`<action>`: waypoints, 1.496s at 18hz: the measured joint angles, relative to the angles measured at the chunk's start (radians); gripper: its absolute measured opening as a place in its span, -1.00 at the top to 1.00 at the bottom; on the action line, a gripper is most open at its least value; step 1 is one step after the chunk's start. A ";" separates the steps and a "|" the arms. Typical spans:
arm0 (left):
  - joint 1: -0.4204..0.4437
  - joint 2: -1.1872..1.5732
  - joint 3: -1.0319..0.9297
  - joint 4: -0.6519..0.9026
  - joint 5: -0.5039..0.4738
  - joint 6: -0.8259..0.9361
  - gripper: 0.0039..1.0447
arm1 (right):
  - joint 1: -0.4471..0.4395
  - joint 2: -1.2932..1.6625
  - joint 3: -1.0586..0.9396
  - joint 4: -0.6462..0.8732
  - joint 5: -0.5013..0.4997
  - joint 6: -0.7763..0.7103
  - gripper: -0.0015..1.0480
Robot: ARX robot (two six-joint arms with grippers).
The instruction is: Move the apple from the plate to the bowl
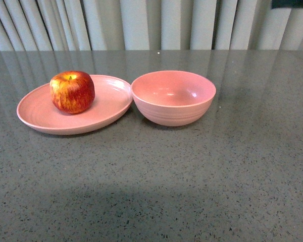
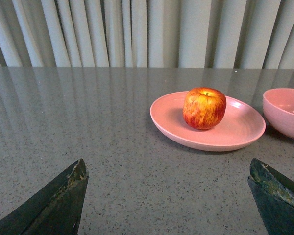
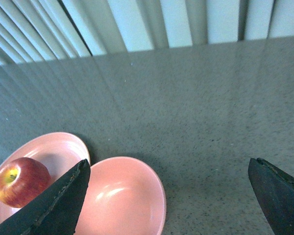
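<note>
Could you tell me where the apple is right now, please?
In the front view the apple sits on the plate, left of centre; the empty bowl stands just to the plate's right.

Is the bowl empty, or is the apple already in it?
Empty: the bowl shows only its bare pink inside in the front view, and the apple sits on the plate beside it.

Open space above apple (image 1: 72, 91) on plate (image 1: 40, 113), bowl (image 1: 171, 113) close beside plate, bowl mouth unobstructed, open tabletop (image 1: 192, 191) in front
</note>
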 joint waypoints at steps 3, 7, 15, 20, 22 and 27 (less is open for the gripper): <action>0.000 0.000 0.000 0.000 0.000 0.000 -0.88 | -0.037 -0.264 -0.257 0.151 0.044 0.024 -0.87; 0.000 0.000 0.000 0.000 0.000 0.000 -0.88 | -0.024 -0.643 -0.578 0.177 0.179 0.057 -0.87; 0.000 0.000 0.000 0.000 0.000 0.000 -0.88 | -0.095 -1.062 -0.872 0.087 0.229 0.031 -0.77; 0.000 0.000 0.000 0.000 0.000 0.000 -0.88 | -0.299 -1.226 -1.005 0.084 0.051 -0.216 0.31; 0.000 0.000 0.000 0.000 0.000 0.000 -0.88 | -0.293 -1.254 -1.024 0.079 0.043 -0.224 0.70; 0.000 0.000 0.000 0.000 0.000 0.000 -0.88 | -0.293 -1.317 -1.061 0.053 0.042 -0.237 0.97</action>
